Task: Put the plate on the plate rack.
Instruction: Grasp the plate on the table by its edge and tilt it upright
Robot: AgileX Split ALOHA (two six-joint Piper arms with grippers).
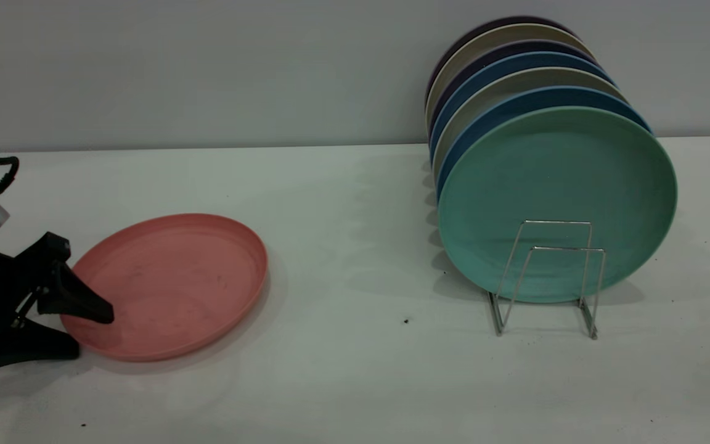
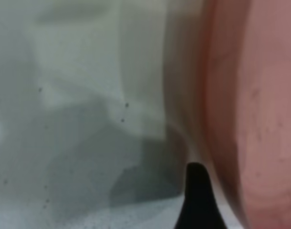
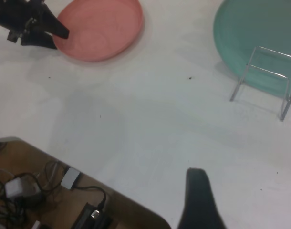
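Observation:
The salmon-pink plate (image 1: 173,283) lies flat on the white table at the left. It also shows in the left wrist view (image 2: 260,119) and the right wrist view (image 3: 100,26). My left gripper (image 1: 87,336) is open at the plate's left rim, one finger over the inside of the plate and the other low at the outside, on the table. The silver wire plate rack (image 1: 546,277) stands at the right, and its two front loops hold nothing. My right gripper (image 3: 199,200) hangs high above the table's near side, away from both.
A teal-green plate (image 1: 555,197) stands upright in the rack behind the front loops, with several blue and beige plates (image 1: 515,80) behind it. A brown surface with cables and adapters (image 3: 36,191) lies past the table's edge (image 3: 88,164).

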